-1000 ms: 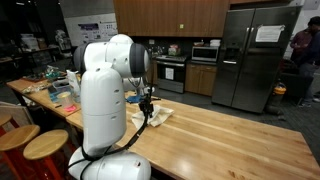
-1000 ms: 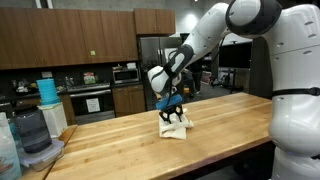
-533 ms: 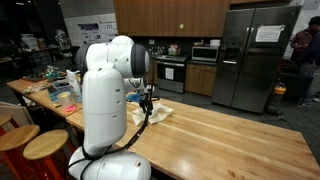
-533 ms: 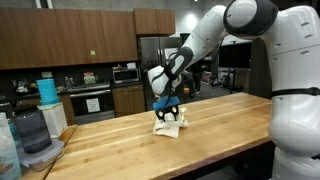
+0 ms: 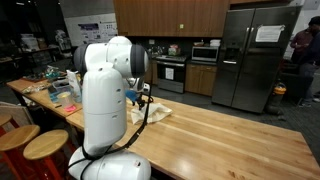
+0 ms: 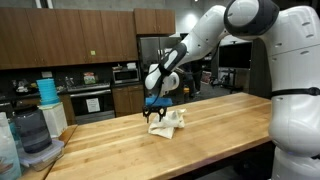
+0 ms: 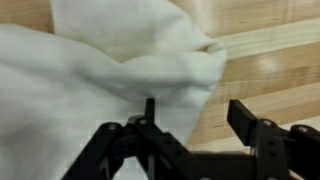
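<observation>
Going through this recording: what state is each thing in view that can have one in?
white cloth: crumpled in a heap on the wooden counter
gripper: open, jaws apart over the white cloth, holding nothing
refrigerator: doors shut
microwave: door shut
oven: door shut

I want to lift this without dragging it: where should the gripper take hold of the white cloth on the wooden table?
Probably the raised fold of the white cloth, pinched from straight above: it stands off the wooden table, while the flat edges give the open gripper nothing to close on.
</observation>
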`<act>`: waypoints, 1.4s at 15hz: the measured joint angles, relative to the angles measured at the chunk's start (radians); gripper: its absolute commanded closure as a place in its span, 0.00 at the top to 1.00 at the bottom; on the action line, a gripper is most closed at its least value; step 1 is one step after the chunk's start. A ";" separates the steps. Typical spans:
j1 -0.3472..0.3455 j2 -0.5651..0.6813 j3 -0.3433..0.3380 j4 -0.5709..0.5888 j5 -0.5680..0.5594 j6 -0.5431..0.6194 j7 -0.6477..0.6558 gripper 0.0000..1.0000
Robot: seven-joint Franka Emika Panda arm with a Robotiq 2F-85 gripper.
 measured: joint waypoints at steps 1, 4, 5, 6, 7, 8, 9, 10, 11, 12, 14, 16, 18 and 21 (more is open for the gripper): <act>0.000 0.000 0.009 0.000 0.060 0.005 -0.050 0.81; 0.005 -0.003 0.017 -0.002 0.116 0.038 -0.115 0.98; 0.010 -0.008 0.013 -0.006 0.101 0.072 -0.114 1.00; 0.017 -0.019 0.006 -0.013 0.072 0.113 -0.107 1.00; 0.025 -0.036 -0.004 -0.026 0.030 0.157 -0.089 1.00; 0.032 -0.059 -0.016 -0.043 -0.017 0.196 -0.064 1.00; 0.040 -0.085 -0.030 -0.062 -0.075 0.232 -0.026 1.00; 0.046 -0.114 -0.048 -0.083 -0.150 0.255 0.030 1.00; 0.048 -0.145 -0.065 -0.105 -0.241 0.267 0.101 1.00; 0.052 -0.174 -0.089 -0.127 -0.333 0.268 0.174 1.00; 0.053 -0.221 -0.129 -0.157 -0.518 0.236 0.326 1.00; 0.044 -0.242 -0.139 -0.168 -0.685 0.169 0.485 1.00; 0.041 -0.240 -0.124 -0.172 -0.746 0.090 0.580 1.00; 0.030 -0.219 -0.077 -0.174 -0.717 -0.012 0.622 1.00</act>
